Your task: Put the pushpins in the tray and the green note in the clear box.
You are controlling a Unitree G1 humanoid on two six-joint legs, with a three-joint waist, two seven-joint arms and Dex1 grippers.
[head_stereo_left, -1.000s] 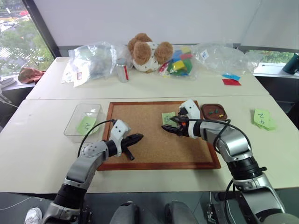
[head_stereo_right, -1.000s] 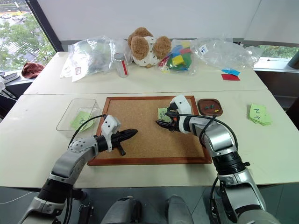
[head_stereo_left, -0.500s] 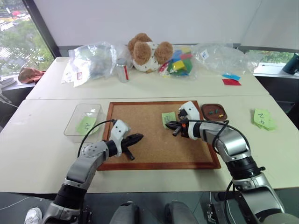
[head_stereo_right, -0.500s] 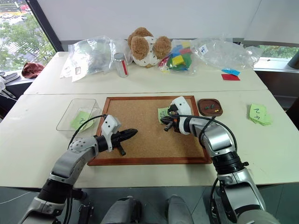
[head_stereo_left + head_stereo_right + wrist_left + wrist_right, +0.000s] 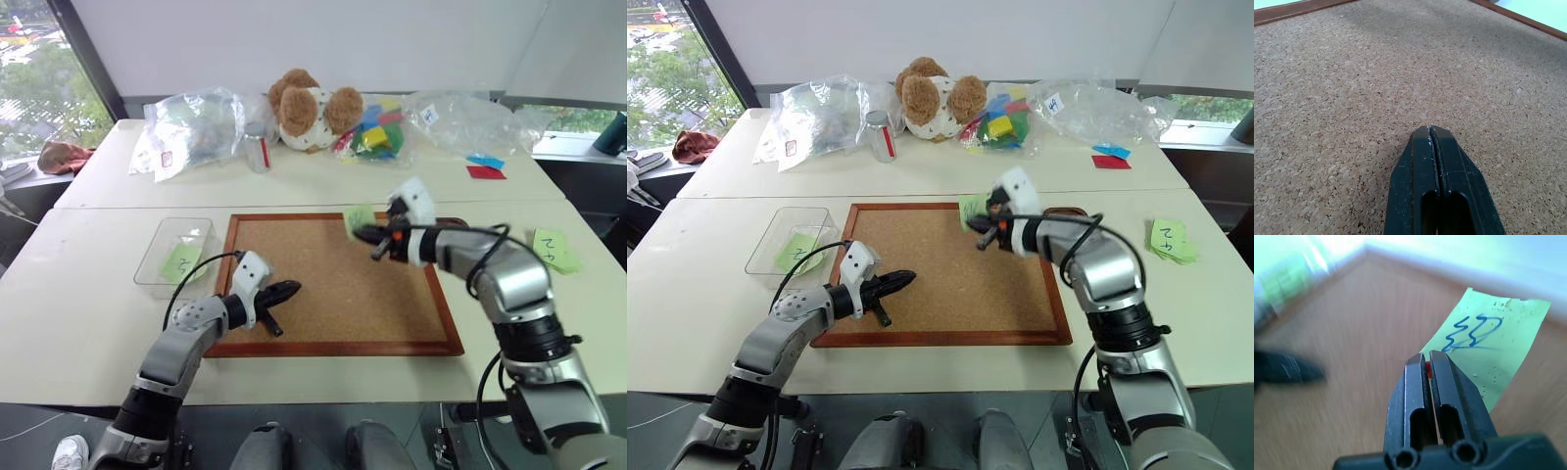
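My right gripper [image 5: 359, 233] hangs above the far right part of the corkboard [image 5: 323, 284], shut on a red pushpin [image 5: 1428, 367] that shows between its fingertips. The green note [image 5: 1498, 338] with blue scribbles and pin holes hangs on that pin, lifted off the board [image 5: 359, 217]. Behind my right forearm a strip of the dark brown tray [image 5: 1070, 211] shows. The clear box [image 5: 157, 250] stands left of the corkboard with a green paper inside. My left gripper [image 5: 292, 289] rests shut and empty low over the cork [image 5: 1431, 129].
A teddy bear [image 5: 309, 106], a can [image 5: 258, 147], crinkled plastic bags [image 5: 191, 127] and coloured blocks [image 5: 377, 132] line the far table. A stack of green notes [image 5: 552, 250] lies at the right. Red and blue papers [image 5: 485, 168] lie beyond.
My right gripper shut at the note on the corkboard, then rose and carried the note up with it. The left arm has not moved.
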